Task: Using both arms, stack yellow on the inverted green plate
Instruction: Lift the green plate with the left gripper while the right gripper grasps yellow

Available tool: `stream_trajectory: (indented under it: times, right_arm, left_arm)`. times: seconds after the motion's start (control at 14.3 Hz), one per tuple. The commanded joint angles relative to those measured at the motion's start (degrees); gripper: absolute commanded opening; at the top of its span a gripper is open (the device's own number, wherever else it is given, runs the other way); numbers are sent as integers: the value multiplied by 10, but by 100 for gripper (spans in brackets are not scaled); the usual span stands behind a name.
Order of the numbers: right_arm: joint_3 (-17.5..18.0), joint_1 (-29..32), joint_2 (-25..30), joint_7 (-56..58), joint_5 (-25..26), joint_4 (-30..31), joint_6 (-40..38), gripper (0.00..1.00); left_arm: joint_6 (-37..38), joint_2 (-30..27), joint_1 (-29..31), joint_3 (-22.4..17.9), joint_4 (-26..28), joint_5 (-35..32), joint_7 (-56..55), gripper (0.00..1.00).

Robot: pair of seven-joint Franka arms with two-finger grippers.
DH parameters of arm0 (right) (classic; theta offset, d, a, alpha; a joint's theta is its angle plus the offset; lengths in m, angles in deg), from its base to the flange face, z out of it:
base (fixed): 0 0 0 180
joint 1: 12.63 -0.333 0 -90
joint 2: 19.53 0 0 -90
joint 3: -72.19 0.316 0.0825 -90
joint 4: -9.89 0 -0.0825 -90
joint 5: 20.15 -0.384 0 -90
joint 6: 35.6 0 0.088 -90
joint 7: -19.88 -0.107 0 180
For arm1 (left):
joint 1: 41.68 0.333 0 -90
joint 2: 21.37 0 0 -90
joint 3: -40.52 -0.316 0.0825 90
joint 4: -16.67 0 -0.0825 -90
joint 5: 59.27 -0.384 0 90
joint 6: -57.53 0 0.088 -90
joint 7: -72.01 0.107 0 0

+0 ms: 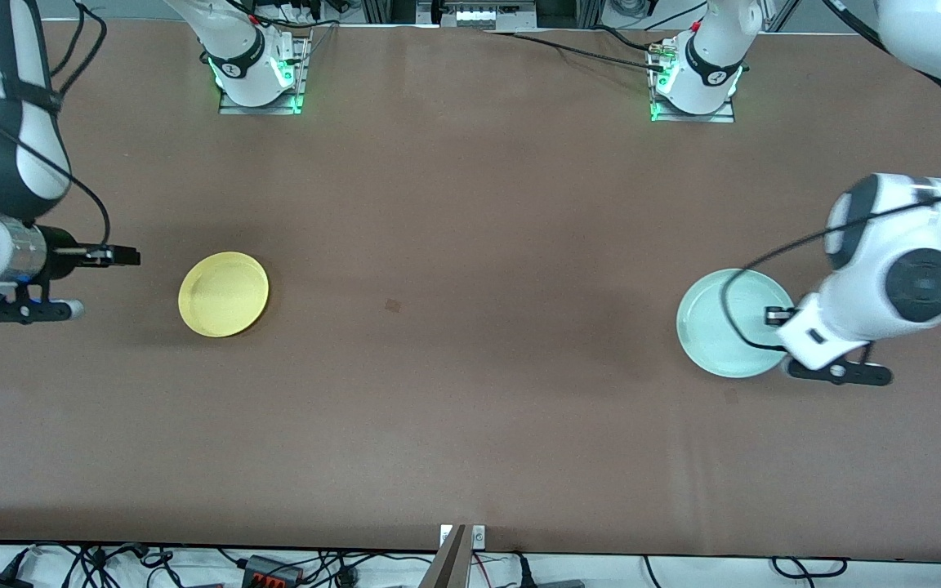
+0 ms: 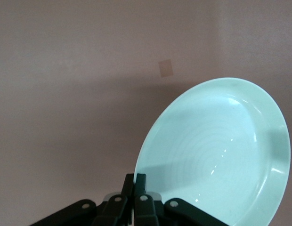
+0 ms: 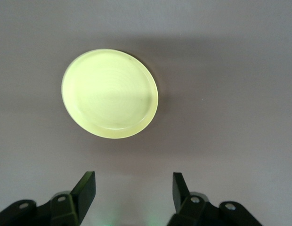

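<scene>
So the left gripper (image 2: 134,181) has its fingers pinched tight on the rim of the green plate (image 1: 724,322), down at the left arm's end of the table (image 1: 470,204). In the left wrist view the plate (image 2: 216,150) looks tipped up off the brown cloth, hollow side facing the camera, with the clamped edge right at the fingertips and the rest of the disc swinging up and away from them. From the front you can see the white arm and a black cable crossing over part of the plate, so one edge of it is covered. Over at the right arm's end, the yellow plate (image 1: 224,294) is lying flat on the table, right way up, nothing touching it. The right gripper (image 1: 115,256) sits just beside it on the side toward that arm's end of the table, clearly apart from it. In the right wrist view the two black fingers (image 3: 85,190) stand wide apart with only bare table between them, and the yellow plate (image 3: 109,93) is out ahead of the tips. There's also a small darker square patch (image 1: 393,305) on the cloth between the two plates, nearer the yellow one
</scene>
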Motion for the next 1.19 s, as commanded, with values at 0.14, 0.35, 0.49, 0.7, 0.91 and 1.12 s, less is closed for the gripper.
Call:
stream_trajectory:
  times: [0.14, 0.35, 0.49, 0.7, 0.91, 1.12]
  right_arm:
    - [4, 35, -90, 11, -21, -4, 11, 63]
    - [4, 36, -135, 11, -25, -4, 55, 63]
    - [4, 36, -155, 11, -25, -4, 87, 63]
    - [4, 36, -173, 9, -25, -4, 109, 63]
    - [4, 37, -189, 10, -25, 1, 118, 61]
    - [4, 38, -204, 10, -25, 1, 130, 57]
  left_arm:
    - [47, 5, -116, -9, -13, -99, -152, 1]
    - [85, 26, -184, -13, -13, -157, -233, 1]
    - [97, 39, -227, -14, -13, -199, -292, 1]
    - [126, 68, -280, -16, -13, -241, -367, 1]
    - [144, 96, -318, -16, -13, -253, -446, 1]
    - [163, 120, -345, -17, -12, -256, -494, 1]
